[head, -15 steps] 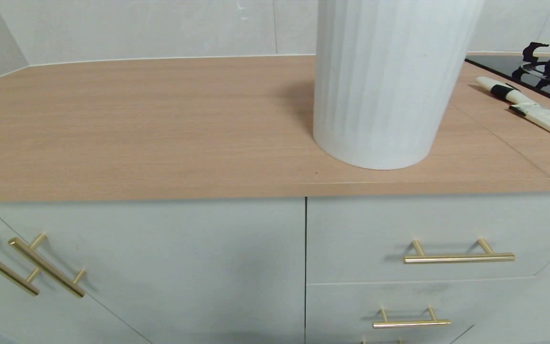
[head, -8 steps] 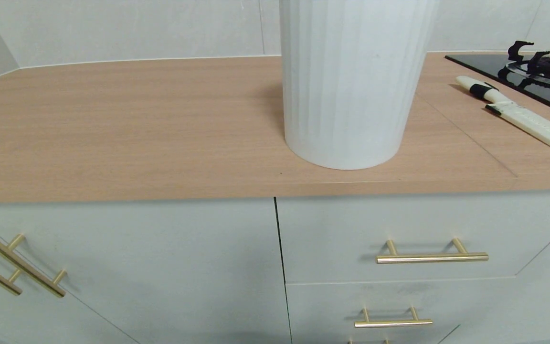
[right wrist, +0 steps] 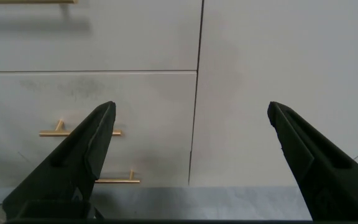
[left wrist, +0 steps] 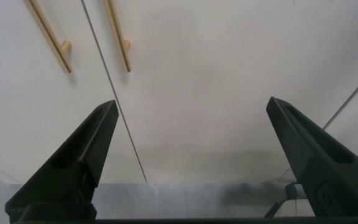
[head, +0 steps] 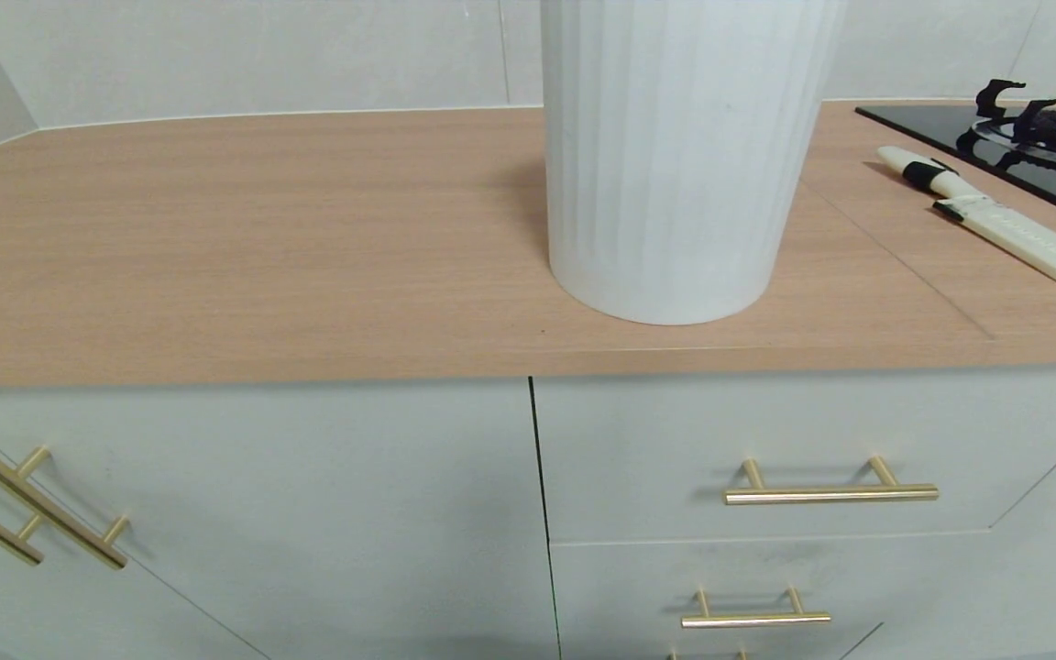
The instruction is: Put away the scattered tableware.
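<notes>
A cream knife with a black band lies on the wooden counter at the far right, beside the hob. A tall white ribbed container stands near the counter's front edge, right of centre. My left gripper hangs open below counter height, facing pale cabinet doors with brass handles. My right gripper is open too, facing the drawer fronts, with nothing between its fingers.
A black hob with a burner grate sits at the counter's far right corner. Below the counter are grey cabinet doors with brass bar handles on the left and drawers with handles on the right. White wall tiles back the counter.
The whole head picture shifted left between the oldest frame and half a second ago, so the camera turned right. Since then it has barely moved.
</notes>
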{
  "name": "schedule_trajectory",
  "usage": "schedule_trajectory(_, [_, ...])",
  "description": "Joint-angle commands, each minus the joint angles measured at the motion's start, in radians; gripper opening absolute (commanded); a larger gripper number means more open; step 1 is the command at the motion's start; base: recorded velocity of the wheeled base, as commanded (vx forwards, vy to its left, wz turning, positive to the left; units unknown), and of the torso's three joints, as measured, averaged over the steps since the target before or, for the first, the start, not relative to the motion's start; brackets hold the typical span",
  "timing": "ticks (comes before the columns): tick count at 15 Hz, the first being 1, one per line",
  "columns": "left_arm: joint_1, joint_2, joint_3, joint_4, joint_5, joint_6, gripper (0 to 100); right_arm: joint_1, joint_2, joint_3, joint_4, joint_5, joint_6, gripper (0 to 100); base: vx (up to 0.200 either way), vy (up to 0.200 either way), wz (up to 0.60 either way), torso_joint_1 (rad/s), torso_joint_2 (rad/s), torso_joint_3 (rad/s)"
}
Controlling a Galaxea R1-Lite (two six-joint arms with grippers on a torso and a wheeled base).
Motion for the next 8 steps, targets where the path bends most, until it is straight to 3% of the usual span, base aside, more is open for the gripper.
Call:
schedule_trajectory(1, [0.000, 0.000, 0.000, -0.001, 0.000, 0.000, 100, -0.001, 0.001, 0.000, 0.000, 0.000, -0.001, 100, 0.000, 0.000, 0.00, 0.000, 0.00, 0.000])
schedule_trajectory(3, [0.000, 0.000, 0.000, -0.001, 0.000, 0.000, 100, -0.001, 0.001, 0.000, 0.000, 0.000, -0.001, 100, 0.000, 0.000, 0.00, 0.035, -0.09, -0.040])
schedule_trajectory(6, [0.000, 0.000, 0.000, -0.001, 0.000, 0.000, 100, -0.001, 0.001, 0.000, 0.000, 0.000, -0.001, 100, 0.000, 0.000, 0.00, 0.137, -0.17, -0.227])
schedule_trajectory(8, [0.000, 0.000, 0.002, -0.001, 0.000, 0.000, 100, -0.001, 0.001, 0.000, 0.000, 0.000, -0.001, 100, 0.000, 0.000, 0.00, 0.190, -0.44, -0.264])
